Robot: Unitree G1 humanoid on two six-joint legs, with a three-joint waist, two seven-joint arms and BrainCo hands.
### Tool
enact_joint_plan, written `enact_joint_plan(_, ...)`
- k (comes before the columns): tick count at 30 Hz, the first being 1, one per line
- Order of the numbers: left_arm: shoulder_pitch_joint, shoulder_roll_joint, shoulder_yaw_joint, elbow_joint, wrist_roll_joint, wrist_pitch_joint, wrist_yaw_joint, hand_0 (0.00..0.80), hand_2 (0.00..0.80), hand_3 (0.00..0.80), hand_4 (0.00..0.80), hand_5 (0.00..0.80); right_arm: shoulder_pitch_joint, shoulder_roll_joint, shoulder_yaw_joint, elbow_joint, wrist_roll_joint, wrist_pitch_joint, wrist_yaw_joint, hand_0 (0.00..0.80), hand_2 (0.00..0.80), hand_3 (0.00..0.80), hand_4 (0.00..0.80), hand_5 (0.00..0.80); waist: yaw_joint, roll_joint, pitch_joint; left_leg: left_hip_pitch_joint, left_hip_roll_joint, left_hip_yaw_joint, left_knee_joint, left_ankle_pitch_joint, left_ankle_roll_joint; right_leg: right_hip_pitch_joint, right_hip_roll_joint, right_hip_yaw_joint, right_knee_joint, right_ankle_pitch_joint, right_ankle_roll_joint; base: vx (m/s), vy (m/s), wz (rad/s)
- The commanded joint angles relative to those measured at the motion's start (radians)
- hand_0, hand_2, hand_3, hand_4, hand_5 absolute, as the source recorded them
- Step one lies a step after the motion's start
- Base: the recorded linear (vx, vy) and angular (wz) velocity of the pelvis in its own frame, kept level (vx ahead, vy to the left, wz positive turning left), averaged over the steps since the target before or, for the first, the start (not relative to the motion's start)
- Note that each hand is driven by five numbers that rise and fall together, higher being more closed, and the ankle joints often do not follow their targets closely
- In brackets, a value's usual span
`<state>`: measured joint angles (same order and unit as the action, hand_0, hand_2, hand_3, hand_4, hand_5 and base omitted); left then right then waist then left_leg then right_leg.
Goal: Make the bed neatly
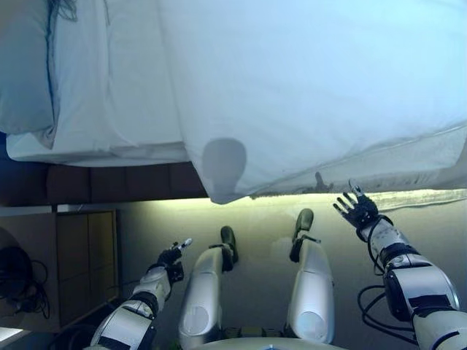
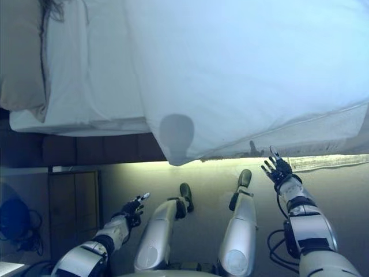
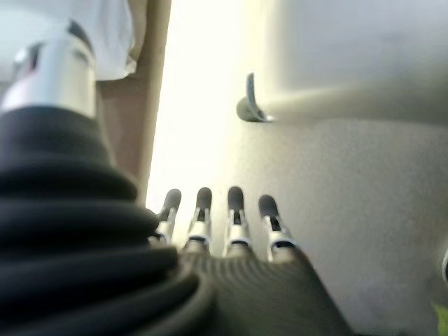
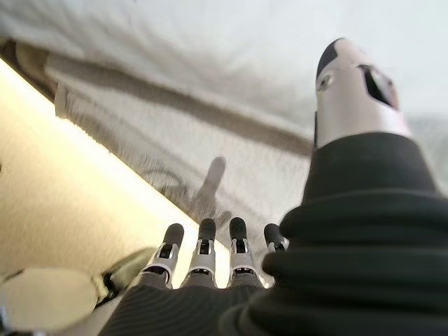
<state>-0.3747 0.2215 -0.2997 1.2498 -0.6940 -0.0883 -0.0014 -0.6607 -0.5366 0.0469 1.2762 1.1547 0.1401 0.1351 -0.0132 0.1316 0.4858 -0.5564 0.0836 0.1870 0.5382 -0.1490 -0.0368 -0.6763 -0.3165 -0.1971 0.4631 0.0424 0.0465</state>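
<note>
A white duvet [image 1: 314, 87] covers the bed and hangs over its near edge, with one corner [image 1: 222, 171] drooping lowest. White sheets [image 1: 117, 95] lie bare at the left, with a pillow [image 1: 25, 65] at the far left. My right hand [image 1: 357, 208] is open, fingers spread, raised just below the duvet's hanging edge without touching it. In the right wrist view its fingers [image 4: 206, 245] point at the fringed bed edge [image 4: 140, 147]. My left hand [image 1: 173, 257] is open and low over the floor, away from the bed. Its fingers [image 3: 217, 210] hold nothing.
The dark bed base [image 1: 109, 182] runs under the mattress at the left. A wooden bedside cabinet [image 1: 84, 262] stands at the lower left, with dark cables [image 1: 22, 281] beside it. A lit strip of pale floor [image 1: 277, 211] runs along the bed.
</note>
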Motion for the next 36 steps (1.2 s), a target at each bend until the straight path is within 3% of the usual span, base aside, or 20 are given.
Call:
enact_joint_plan(1, 0.027, 0.029, -0.02, -0.008, -0.051, 0.006, 0.021, 0.0, 0.0, 0.0, 0.0, 0.0, -0.033, -0.021, 0.007, 0.019, 0.043, -0.003, -0.006, 0.0, 0.0, 0.0, 0.0, 0.0, 0.004, 0.002, -0.011, -0.063, 0.034, -0.058, 0.069, -0.045, -0.053, -0.008, -0.016, 0.074, 0.011, -0.056, 0.085, 0.013, -0.031, 0.04)
enact_joint_plan(13, 0.065, 0.049, -0.02, -0.136, -0.153, 0.029, 0.074, 0.0, 0.0, 0.0, 0.0, 0.0, -0.15, -0.117, 0.017, -0.023, 0.039, -0.056, 0.021, 0.0, 0.0, 0.0, 0.0, 0.0, 0.039, 0.009, 0.021, -0.231, 0.038, -0.1, 0.169, -0.05, -0.031, -0.153, 0.002, 0.083, 0.12, -0.085, 0.056, -0.015, -0.04, 0.02)
enact_joint_plan(26, 0.153, 0.098, 0.012, -0.204, -0.189, 0.03, 0.062, 0.0, 0.0, 0.0, 0.0, 0.0, -0.366, -0.255, 0.072, -0.036, -0.053, -0.026, 0.011, 0.0, 0.0, 0.0, 0.0, 0.0, 0.084, 0.027, 0.014, -0.338, 0.037, -0.132, 0.216, -0.039, -0.02, -0.261, 0.007, 0.086, 0.232, -0.124, 0.026, 0.014, -0.025, 0.05)
enact_joint_plan(36, 0.234, 0.116, 0.05, -0.216, -0.181, -0.003, 0.0, 0.0, 0.0, 0.0, 0.0, 0.0, -0.525, -0.334, 0.147, -0.049, -0.084, -0.018, 0.007, 0.0, 0.0, 0.0, 0.0, 0.0, 0.117, 0.03, 0.023, -0.353, 0.041, -0.149, 0.164, 0.005, -0.034, -0.282, 0.012, 0.069, 0.227, -0.126, 0.014, 0.01, -0.025, 0.03)
